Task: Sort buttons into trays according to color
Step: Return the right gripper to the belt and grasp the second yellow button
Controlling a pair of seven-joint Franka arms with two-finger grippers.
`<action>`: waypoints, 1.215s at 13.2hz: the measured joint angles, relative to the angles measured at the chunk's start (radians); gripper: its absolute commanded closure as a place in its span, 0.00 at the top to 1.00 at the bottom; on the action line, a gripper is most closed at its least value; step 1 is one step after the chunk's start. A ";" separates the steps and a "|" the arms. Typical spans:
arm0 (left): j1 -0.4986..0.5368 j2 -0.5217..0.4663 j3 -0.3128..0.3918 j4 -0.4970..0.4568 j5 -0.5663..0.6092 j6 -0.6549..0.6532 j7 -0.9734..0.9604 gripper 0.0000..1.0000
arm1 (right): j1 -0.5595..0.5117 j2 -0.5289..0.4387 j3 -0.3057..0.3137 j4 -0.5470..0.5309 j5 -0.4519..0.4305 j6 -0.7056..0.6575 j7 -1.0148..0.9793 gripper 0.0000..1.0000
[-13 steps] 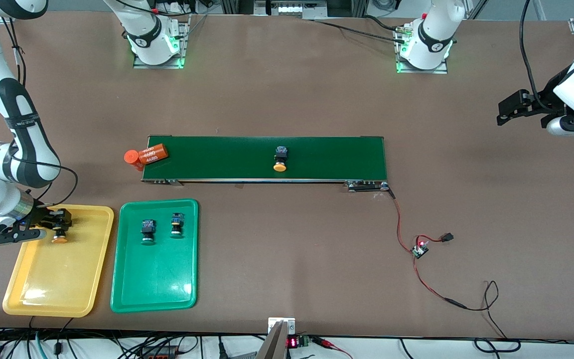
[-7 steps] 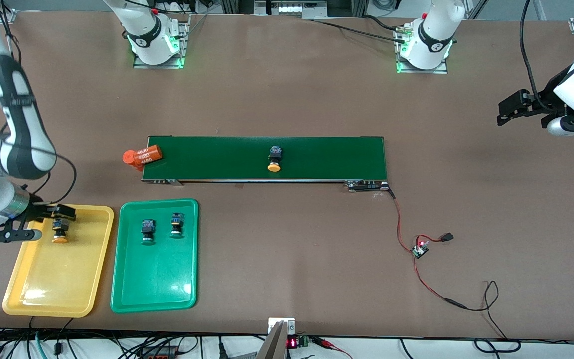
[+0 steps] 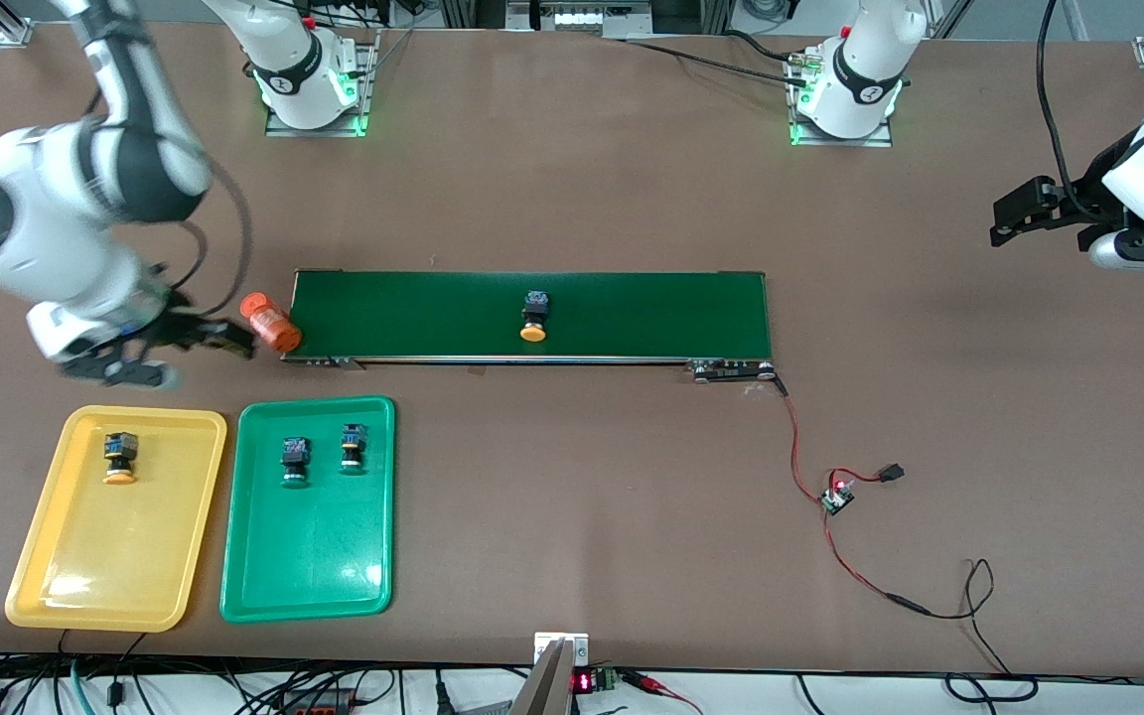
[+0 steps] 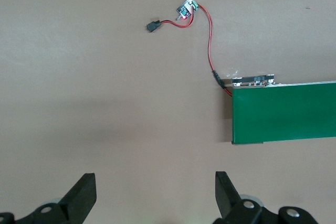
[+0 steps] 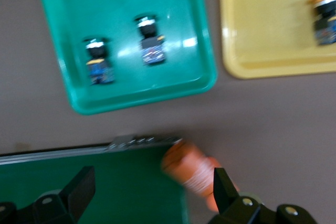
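Observation:
An orange-capped button (image 3: pixel 119 459) (image 5: pixel 324 17) lies in the yellow tray (image 3: pixel 105 556) (image 5: pixel 262 35). Two green-capped buttons (image 3: pixel 294 463) (image 3: pixel 353 449) (image 5: pixel 98 61) (image 5: pixel 149 43) lie side by side in the green tray (image 3: pixel 309 556) (image 5: pixel 205 72). Another orange-capped button (image 3: pixel 533 318) sits mid-belt on the dark green conveyor (image 3: pixel 632 308). My right gripper (image 3: pixel 175 357) (image 5: pixel 152 182) hangs open and empty over the belt's end toward the right arm's end of the table. My left gripper (image 3: pixel 1029 214) (image 4: pixel 155 182) waits open and empty over bare table at the left arm's end.
An orange "4680" cylinder (image 3: pixel 269 320) (image 5: pixel 191 171) lies at the conveyor's end, close to the right gripper's fingers. A small circuit board with red wires (image 3: pixel 838 497) (image 4: pixel 186 9) lies near the belt's other end (image 4: pixel 283 114).
The right gripper opened, left the orange-capped button in the yellow tray, and rose toward the belt's end by the cylinder. The belt's button drifted toward the right arm's end; the cylinder turned.

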 measured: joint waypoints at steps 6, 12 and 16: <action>0.000 0.000 0.001 0.000 0.000 -0.001 0.000 1.00 | 0.082 -0.028 0.183 -0.068 0.000 0.043 0.131 1.00; 0.001 0.000 0.001 0.000 0.000 -0.001 0.000 1.00 | 0.199 0.056 0.184 -0.088 -0.122 0.122 0.289 1.00; 0.001 0.000 0.001 0.000 0.000 -0.001 0.000 1.00 | 0.226 0.112 0.184 -0.087 -0.143 0.170 0.389 1.00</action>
